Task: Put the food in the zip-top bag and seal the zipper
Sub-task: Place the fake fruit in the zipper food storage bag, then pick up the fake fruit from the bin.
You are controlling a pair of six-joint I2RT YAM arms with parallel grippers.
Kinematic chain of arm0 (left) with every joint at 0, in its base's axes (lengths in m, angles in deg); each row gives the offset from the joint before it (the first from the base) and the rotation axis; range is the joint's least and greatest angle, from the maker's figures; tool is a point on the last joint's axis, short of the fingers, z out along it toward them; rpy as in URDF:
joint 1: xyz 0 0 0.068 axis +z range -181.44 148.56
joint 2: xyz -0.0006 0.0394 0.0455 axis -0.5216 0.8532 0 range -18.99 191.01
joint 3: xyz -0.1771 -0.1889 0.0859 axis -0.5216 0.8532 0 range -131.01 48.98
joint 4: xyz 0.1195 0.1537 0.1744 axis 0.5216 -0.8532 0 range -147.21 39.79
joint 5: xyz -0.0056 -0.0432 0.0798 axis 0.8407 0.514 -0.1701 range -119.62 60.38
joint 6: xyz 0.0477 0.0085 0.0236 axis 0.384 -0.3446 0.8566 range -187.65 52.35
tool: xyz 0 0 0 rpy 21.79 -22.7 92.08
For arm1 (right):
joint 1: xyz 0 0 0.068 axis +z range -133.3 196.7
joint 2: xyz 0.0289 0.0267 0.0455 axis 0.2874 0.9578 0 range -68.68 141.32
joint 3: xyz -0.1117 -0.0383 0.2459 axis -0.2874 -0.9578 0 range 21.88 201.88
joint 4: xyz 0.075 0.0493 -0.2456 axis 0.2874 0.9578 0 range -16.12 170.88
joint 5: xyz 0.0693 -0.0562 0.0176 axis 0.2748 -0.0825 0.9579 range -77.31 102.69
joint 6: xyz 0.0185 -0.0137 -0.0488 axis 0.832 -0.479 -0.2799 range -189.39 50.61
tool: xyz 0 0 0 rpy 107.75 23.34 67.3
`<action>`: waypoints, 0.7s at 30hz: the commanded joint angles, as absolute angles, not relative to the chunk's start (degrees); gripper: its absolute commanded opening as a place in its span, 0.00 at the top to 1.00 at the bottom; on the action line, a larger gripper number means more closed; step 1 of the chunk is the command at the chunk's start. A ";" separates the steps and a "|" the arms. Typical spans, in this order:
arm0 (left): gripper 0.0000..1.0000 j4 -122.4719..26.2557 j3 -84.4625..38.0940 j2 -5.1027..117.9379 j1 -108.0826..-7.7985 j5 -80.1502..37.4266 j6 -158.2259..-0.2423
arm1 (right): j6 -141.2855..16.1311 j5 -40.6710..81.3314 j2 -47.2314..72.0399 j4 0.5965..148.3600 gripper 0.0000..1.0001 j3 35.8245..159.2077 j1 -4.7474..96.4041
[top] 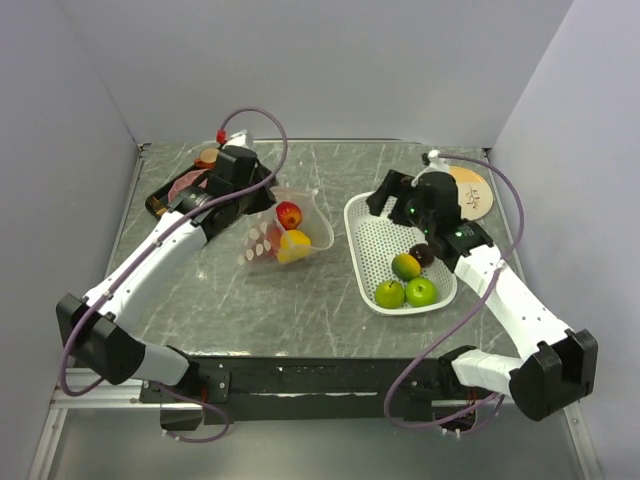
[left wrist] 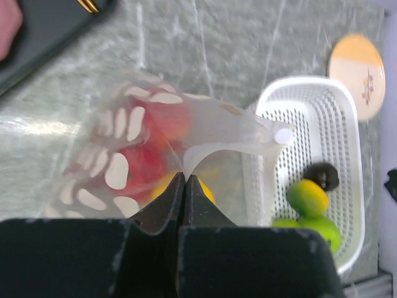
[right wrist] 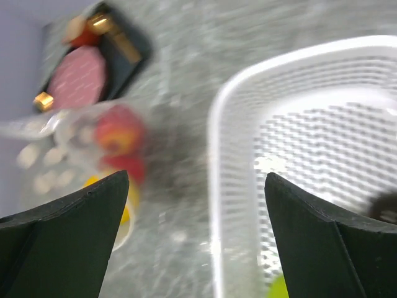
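- Left hand [left wrist: 183,186], fingers together, pinches the rim of the bag [top: 285,235], left of centre on the desk [top: 300,310].
- Right hand [right wrist: 197,211], fingers wide apart and empty, hovers over the far end of the basket [top: 352,240].
- Filling is under way: two red fruits and a yellow one are bagged, four fruits [top: 421,291] wait. Next, the right hand must grip one.
- The bag's mouth gapes right, toward the basket; its long axis appears to run left-right.

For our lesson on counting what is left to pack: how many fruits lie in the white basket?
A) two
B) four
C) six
B: the white basket holds a left green apple, a right green apple, a yellow-green citrus and a dark plum, four in all.
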State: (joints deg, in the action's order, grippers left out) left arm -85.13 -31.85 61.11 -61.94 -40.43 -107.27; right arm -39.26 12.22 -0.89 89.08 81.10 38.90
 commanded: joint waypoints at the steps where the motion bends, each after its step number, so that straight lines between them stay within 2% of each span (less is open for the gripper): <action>1: 0.99 -81.44 -29.07 64.24 -62.38 -31.31 -107.56 | -41.53 5.22 -0.21 99.34 0.03 79.63 37.09; 6: 0.99 -79.48 -27.48 64.16 -62.38 -29.18 -107.56 | -35.05 -0.48 0.93 104.82 0.03 76.82 36.83; 12: 0.99 -79.83 -28.10 64.60 -62.38 -29.27 -107.03 | -29.23 -1.37 2.78 106.66 0.02 72.16 36.65; 16: 0.99 -79.04 -27.48 64.59 -62.38 -27.52 -107.03 | -27.39 -4.62 1.37 105.62 0.03 69.00 36.74; 21: 0.99 -79.04 -27.92 65.47 -62.38 -26.81 -107.03 | -26.24 -4.54 6.29 105.09 0.01 69.17 36.83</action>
